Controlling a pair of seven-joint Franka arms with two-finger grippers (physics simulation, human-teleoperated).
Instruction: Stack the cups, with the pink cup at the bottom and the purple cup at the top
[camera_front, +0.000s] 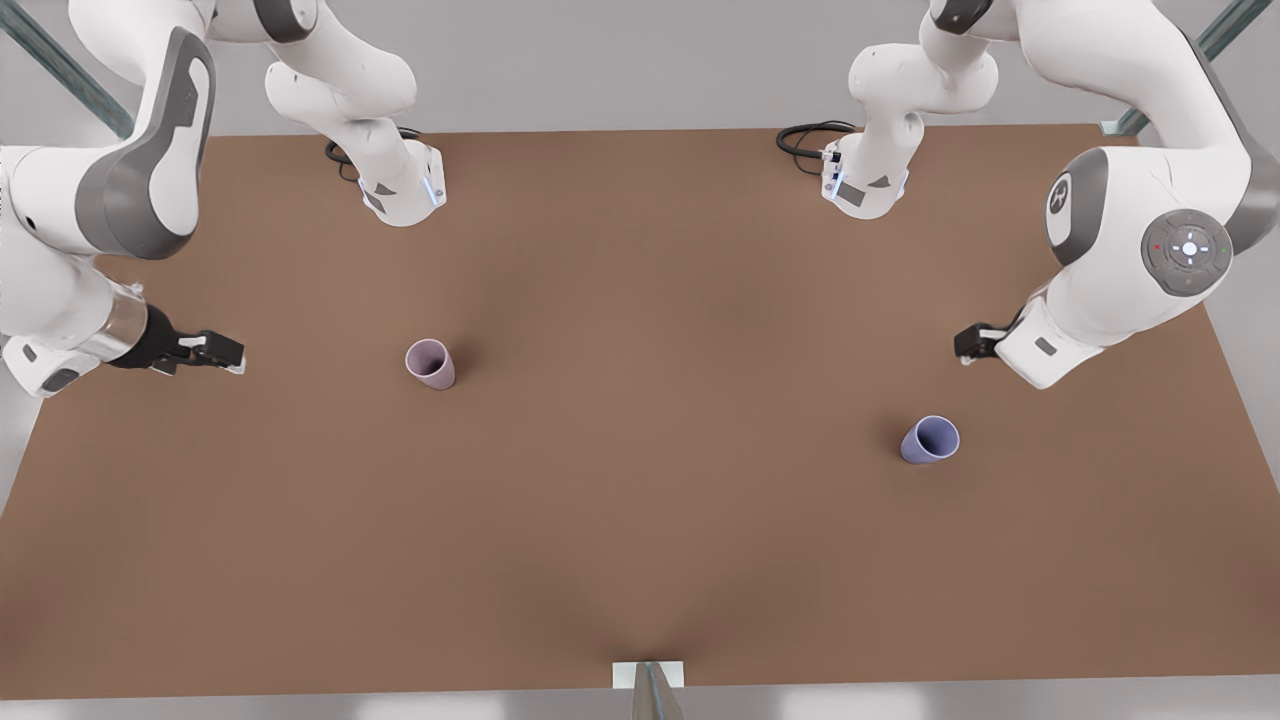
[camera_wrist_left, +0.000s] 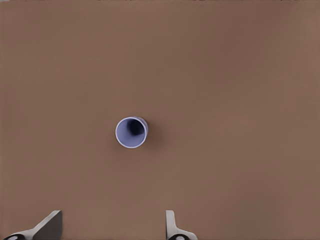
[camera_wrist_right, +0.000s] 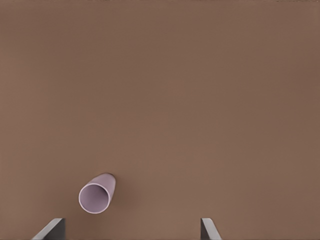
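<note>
The purple cup (camera_wrist_left: 131, 133), upright below the wide-open left gripper (camera_wrist_left: 112, 226), seems light and rigid: grasp across its rim; right gripper (camera_wrist_right: 132, 230), also wide, waits.

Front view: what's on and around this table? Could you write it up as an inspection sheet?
Surface: brown table, plain.
Job's things: pink cup toward the front view's left, purple cup toward its right; both upright, far apart, not stacked.
Clutter: nothing seen.
Grippers: left end effector open, near the purple cup; right end effector open, beside the pink cup; neither holds anything.
Cables: black loops at both arm bases.
Surroundings: grey floor, metal struts at the corners.
</note>
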